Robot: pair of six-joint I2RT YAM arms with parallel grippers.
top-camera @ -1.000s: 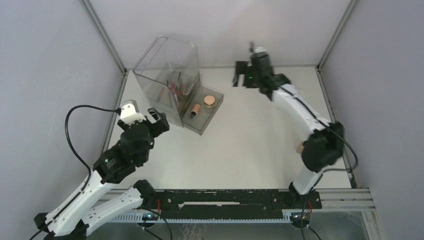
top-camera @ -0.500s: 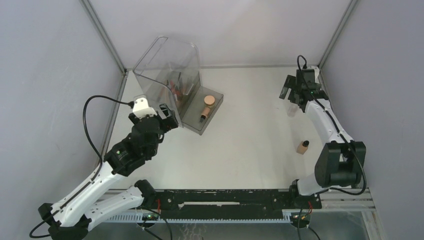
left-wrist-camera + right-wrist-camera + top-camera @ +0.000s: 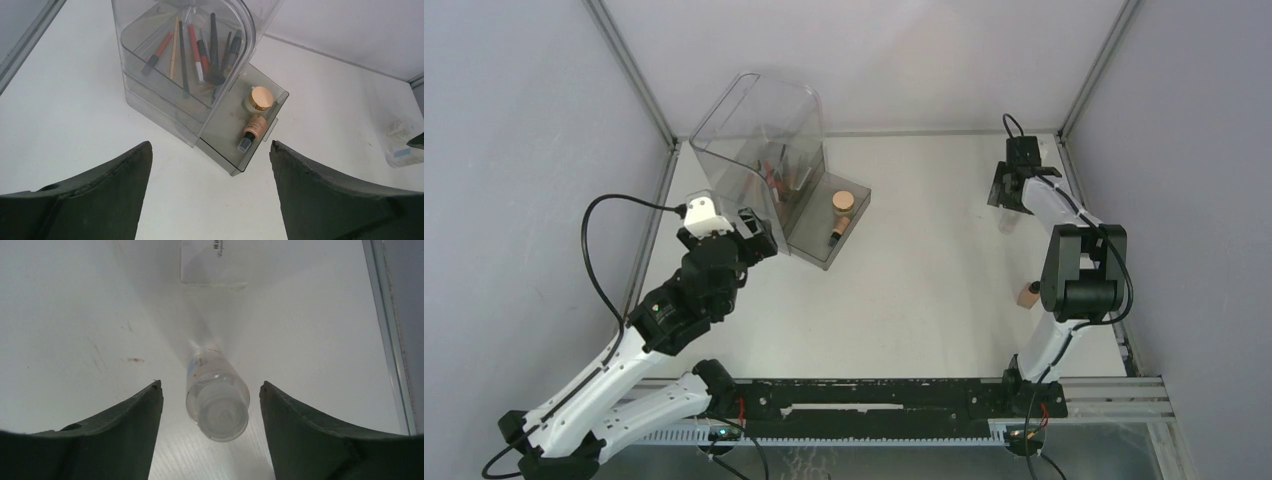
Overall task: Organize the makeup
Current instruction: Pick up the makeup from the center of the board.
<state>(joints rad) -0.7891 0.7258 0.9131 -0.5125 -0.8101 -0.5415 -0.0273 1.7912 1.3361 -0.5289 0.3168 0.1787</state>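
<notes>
A clear acrylic organizer [image 3: 764,160] stands at the far left. Its upper bin holds red and pink pencils and thin black brushes [image 3: 200,50]. Its low front tray holds a gold-lidded jar [image 3: 259,98] and a tan bottle [image 3: 253,127] lying flat. My left gripper [image 3: 754,232] hovers open just in front of the organizer, nothing between its fingers [image 3: 210,145]. At the far right my right gripper [image 3: 1007,198] points down over an upright clear bottle [image 3: 217,400]. Its jaws stand open on either side of the cap, apart from it. A second tan bottle [image 3: 1027,294] lies by the right arm.
A white printed sachet [image 3: 212,262] lies beyond the clear bottle. The metal frame rail [image 3: 392,340] and the right wall run close beside the right gripper. The black rail [image 3: 874,395] holding the arm bases crosses the near edge.
My right arm has swung from the far middle to the far right corner and come down over the clear bottle, its jaws narrowing a little. The left arm has edged closer to the organizer.
</notes>
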